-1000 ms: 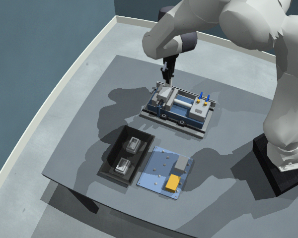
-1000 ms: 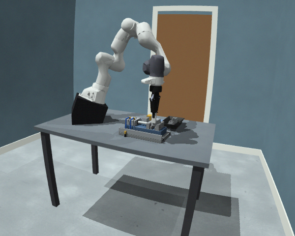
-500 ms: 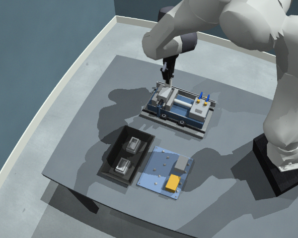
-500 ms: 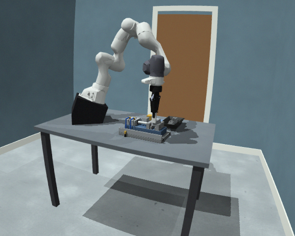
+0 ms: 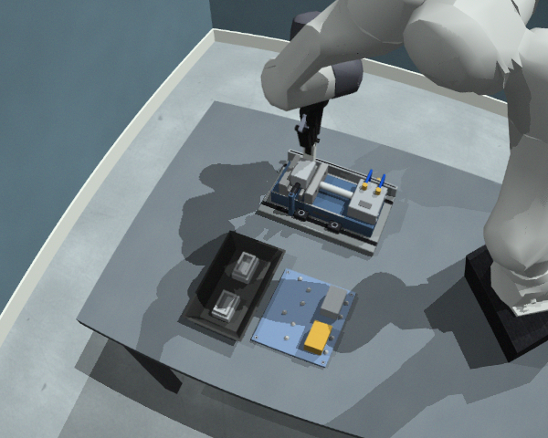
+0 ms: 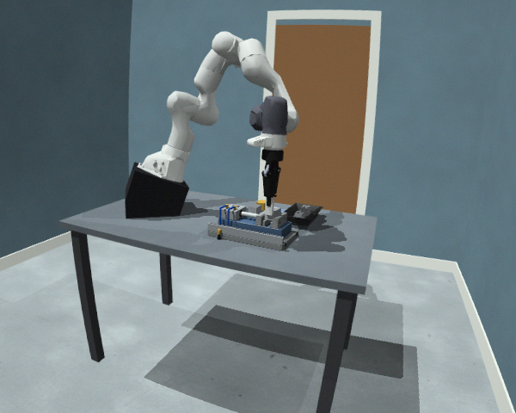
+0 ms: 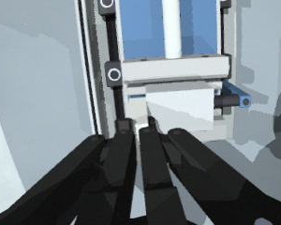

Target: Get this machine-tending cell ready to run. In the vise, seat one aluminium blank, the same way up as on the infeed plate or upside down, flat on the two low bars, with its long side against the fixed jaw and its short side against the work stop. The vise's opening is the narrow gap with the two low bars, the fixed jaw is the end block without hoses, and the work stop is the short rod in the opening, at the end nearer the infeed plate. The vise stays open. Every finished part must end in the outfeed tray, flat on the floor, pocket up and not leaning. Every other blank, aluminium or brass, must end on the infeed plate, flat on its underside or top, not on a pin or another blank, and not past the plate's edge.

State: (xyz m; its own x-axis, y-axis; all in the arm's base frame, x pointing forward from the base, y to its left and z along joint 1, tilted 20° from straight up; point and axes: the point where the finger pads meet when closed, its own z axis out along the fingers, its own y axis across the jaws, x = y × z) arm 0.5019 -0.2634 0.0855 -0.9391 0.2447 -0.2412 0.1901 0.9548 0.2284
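The vise (image 5: 326, 200) stands mid-table. In the wrist view a pale aluminium blank (image 7: 178, 105) lies in the vise's opening, below the moving jaw (image 7: 172, 70). Its right end is by the dark work stop rod (image 7: 230, 100). My gripper (image 7: 139, 111) is shut and empty, with its fingertips at the blank's left end, the end away from the stop. I cannot tell if they touch. In the top view the gripper (image 5: 309, 151) points down at the far end of the opening, beside the fixed jaw (image 5: 299, 179). It also shows in the exterior view (image 6: 269, 205).
The black outfeed tray (image 5: 234, 289) holds two finished parts (image 5: 245, 265) (image 5: 226, 305), pockets up. The blue infeed plate (image 5: 305, 316) carries an aluminium blank (image 5: 333, 301) and a brass blank (image 5: 318, 336) among small pins. The hose block (image 5: 368, 201) is at the vise's right end.
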